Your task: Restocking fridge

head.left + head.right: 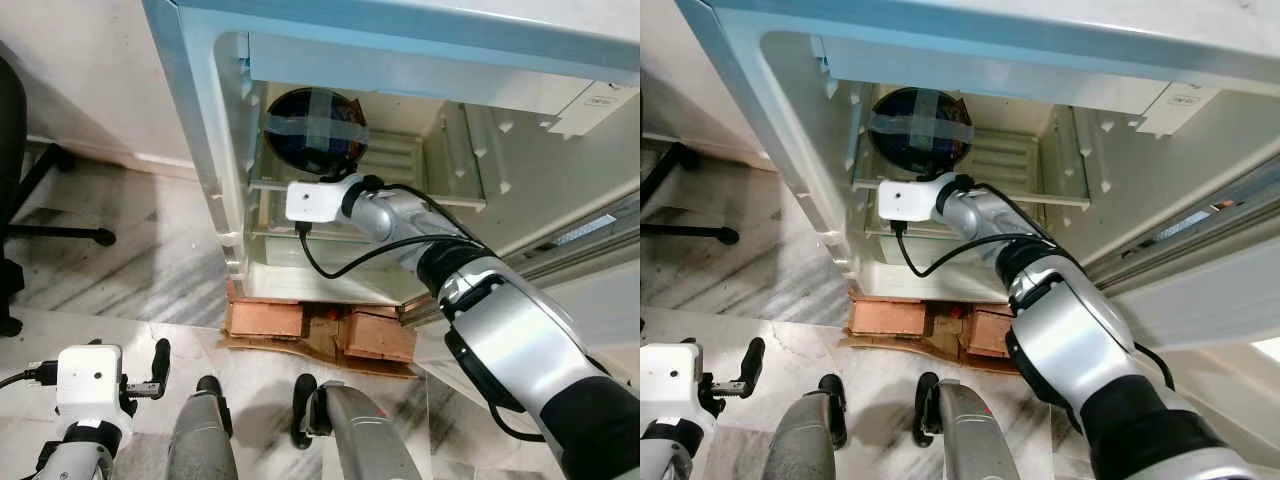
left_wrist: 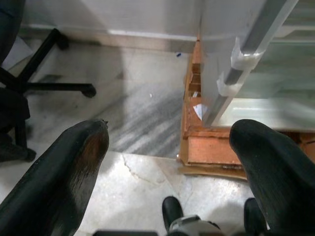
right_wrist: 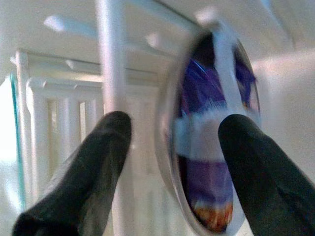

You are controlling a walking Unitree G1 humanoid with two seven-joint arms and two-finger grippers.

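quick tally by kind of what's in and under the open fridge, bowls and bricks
taped dark bowl on the fridge shelf: 1
bricks propping the fridge, left and right: 2
total: 3

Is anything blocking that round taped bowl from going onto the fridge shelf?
Nothing visible does. The bowl already sits inside the fridge, on its shelf. The right gripper is at the bowl with its fingers apart either side of the rim. The left gripper hangs idle well above the floor.
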